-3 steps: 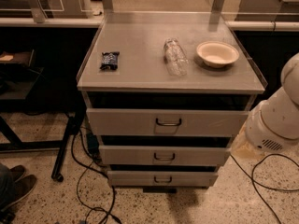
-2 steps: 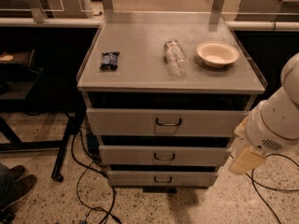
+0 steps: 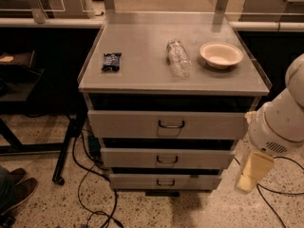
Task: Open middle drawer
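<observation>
1. Middle drawer [image 3: 190,158] sits in the grey cabinet [image 3: 142,77], between the tall top drawer [image 3: 133,125] above it and the thin bottom drawer [image 3: 137,181] below it.
2. It looks shut. No tray shows behind its front, so I think the job has not begun.
3. The gripper [image 3: 248,177] hangs in the air to the right of the cabinet, low down, about level with this drawer. It touches nothing.
4. The gripper is wide open. Nothing seems to be in it.
5. What is left, I think: the gripper has to go left to the handle [image 3: 167,160], grab it, and pull the drawer out toward the near side.
6. The drawer front is flat, pale grey metal and looks smooth. The handle is a small, dark, thin wire loop in the middle of the front, so there is not much to grab.
7. The gripper is pale yellow and blocky. The arm [image 3: 280,122] above it is white, round and smooth.
8. On the flat cabinet top lie a dark, crinkly snack bag [image 3: 111,61], a clear plastic bottle [image 3: 178,57] on its side, and a round pale bowl [image 3: 221,54].
9. The floor [image 3: 47,203] is speckled stone with thin black cables [image 3: 80,194] on it.
</observation>
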